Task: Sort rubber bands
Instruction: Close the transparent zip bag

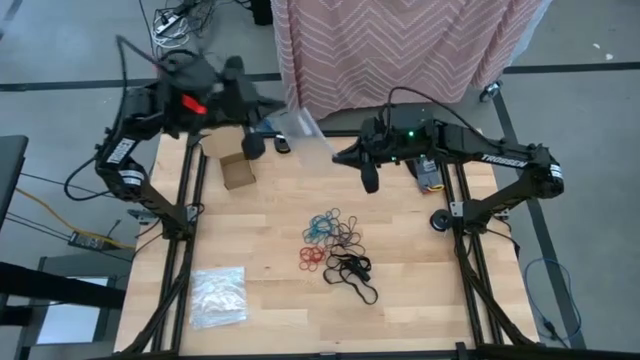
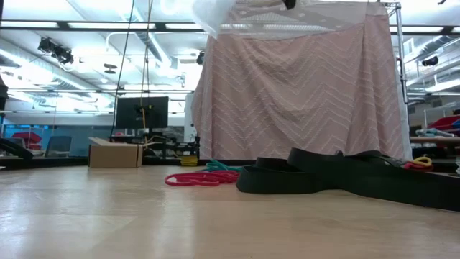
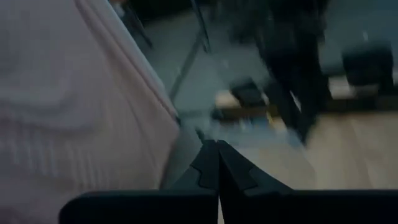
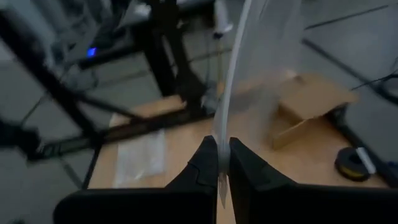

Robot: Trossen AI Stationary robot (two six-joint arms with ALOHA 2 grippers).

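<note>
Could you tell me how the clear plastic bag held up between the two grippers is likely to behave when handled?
The clear bag likely stays floppy: it sags between the left gripper and right gripper. Probably light and slippery, being a thin film edge in the right pinch.

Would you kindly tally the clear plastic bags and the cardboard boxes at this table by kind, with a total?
Clear plastic bags: 2, the flat bag lying on the table and the raised bag pinched in the right gripper.
Cardboard boxes: 1, the cardboard box.
Total: 3
</note>
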